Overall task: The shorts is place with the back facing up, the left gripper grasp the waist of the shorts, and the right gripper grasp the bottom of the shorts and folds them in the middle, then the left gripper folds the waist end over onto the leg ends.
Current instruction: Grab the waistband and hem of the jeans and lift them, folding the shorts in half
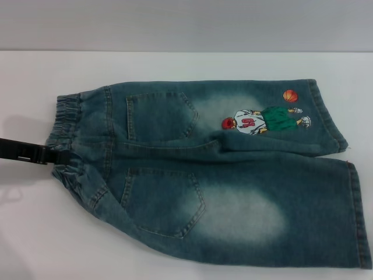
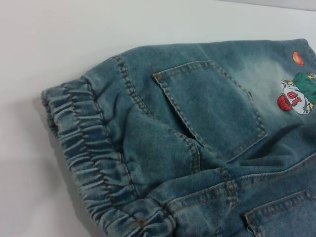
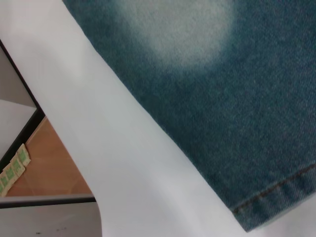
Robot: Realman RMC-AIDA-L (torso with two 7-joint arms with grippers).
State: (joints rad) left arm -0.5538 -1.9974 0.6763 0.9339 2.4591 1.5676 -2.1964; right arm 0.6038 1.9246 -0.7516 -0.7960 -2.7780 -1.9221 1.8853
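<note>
The blue denim shorts [image 1: 233,175] lie flat on the white table [image 1: 175,67], back pockets up. The elastic waist [image 1: 67,119] is at the left and the leg ends [image 1: 358,216] at the right. An embroidered basketball player [image 1: 262,119] marks the far leg. My left gripper [image 1: 49,155] reaches in low from the left and meets the middle of the waist, where the band looks drawn in. The left wrist view shows the gathered waist [image 2: 84,143] and a back pocket [image 2: 212,108]. The right wrist view looks down on a leg hem [image 3: 276,190]. My right gripper is out of view.
The near leg's hem lies close to the table's edge [image 3: 59,98]. Past that edge is a brown floor [image 3: 54,163]. White table surface surrounds the shorts at the back and left.
</note>
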